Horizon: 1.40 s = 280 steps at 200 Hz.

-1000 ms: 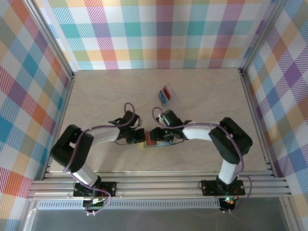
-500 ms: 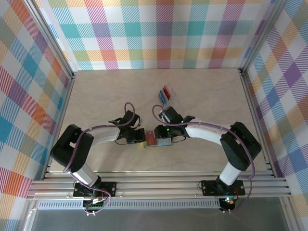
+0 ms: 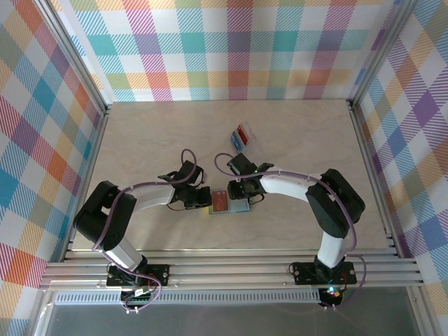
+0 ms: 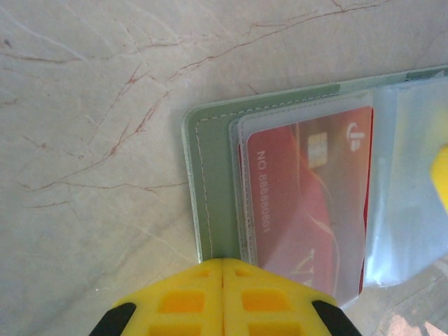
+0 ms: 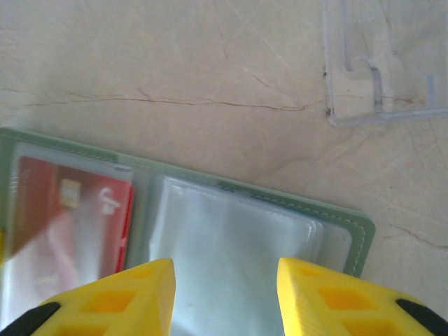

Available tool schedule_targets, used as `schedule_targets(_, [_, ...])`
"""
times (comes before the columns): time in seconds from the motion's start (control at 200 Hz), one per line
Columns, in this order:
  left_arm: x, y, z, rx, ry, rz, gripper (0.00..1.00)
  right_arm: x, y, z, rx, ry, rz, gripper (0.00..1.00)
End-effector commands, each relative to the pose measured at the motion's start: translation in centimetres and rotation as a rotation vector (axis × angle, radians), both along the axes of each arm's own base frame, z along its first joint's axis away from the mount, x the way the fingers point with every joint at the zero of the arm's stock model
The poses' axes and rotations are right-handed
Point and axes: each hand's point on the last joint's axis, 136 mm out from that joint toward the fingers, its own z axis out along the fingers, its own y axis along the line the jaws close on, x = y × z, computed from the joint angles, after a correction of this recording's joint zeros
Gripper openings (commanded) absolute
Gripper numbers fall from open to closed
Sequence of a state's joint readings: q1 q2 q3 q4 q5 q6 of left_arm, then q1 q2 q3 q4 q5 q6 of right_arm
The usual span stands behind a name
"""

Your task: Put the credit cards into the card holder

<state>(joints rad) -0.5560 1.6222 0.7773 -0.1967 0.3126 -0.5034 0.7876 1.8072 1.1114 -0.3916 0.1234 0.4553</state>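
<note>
We are looking at the card holder [image 4: 213, 182] lying open and flat on the bench [image 3: 154, 140], and we are placing everything else from it. It is showing as a soft grey-green bifold with a pale stitched line running along its rounded border and 2 clear plastic pockets inside.

In the left half of the holder, 1 red credit card [image 4: 308, 210] is sitting tucked under the plastic, with its chip, pale printed digits and a small white logo showing through. The clear pocket [image 5: 231, 238] on the right half is looking pale and glossy; we cannot tell whether anything is inside it.

The left gripper [image 4: 222, 273] is sitting at the holder's outer left edge, beside the red card. Its yellow fingers are pressed together with no gap; we cannot tell whether they are pinching the green border or only resting at it.

The right gripper [image 5: 225, 273] is hanging over the holder's right half. Its yellow fingers are standing moderately apart, with nothing between them but the glossy pocket below.

Beyond the holder's far right corner, apart from it, the clear tray [image 5: 371, 117] is resting on the bench. More credit cards [image 3: 240, 137] are sitting in it, 1 red and 1 blue showing.
</note>
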Motion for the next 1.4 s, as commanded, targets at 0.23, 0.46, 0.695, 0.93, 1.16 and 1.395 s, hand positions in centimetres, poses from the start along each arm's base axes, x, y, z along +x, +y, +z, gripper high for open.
schedule_targets(0.23, [-0.6, 1.1, -1.6, 0.082, 0.023, -0.003, 0.07, -0.7, -1.6, -2.7, -0.169, -0.01, -0.002, 0.44])
schedule_targets(0.46, [-0.6, 1.2, -1.7, 0.085, 0.025, -0.003, 0.07, -1.5, -1.5, -3.9, -0.147, 0.019, -0.005, 0.28])
schedule_targets(0.695, [-0.6, 1.2, -1.7, 0.084, 0.025, -0.003, 0.07, -0.9, -1.0, -1.8, -0.11, -0.026, -0.007, 0.06])
schedule_targets(0.93, [-0.6, 1.1, -1.8, 0.08, 0.031, -0.003, 0.07, -0.4, 0.6, 0.8, -0.082, -0.083, 0.023, 0.0])
schedule_targets(1.16, [-0.7, 0.9, -2.0, 0.074, 0.037, -0.002, 0.07, -0.6, 2.9, 2.3, -0.08, -0.111, 0.078, 0.0])
schedule_targets(1.395, [-0.8, 0.7, -2.1, 0.063, 0.046, -0.002, 0.07, -1.1, 5.3, 2.7, -0.025, -0.081, 0.119, 0.04])
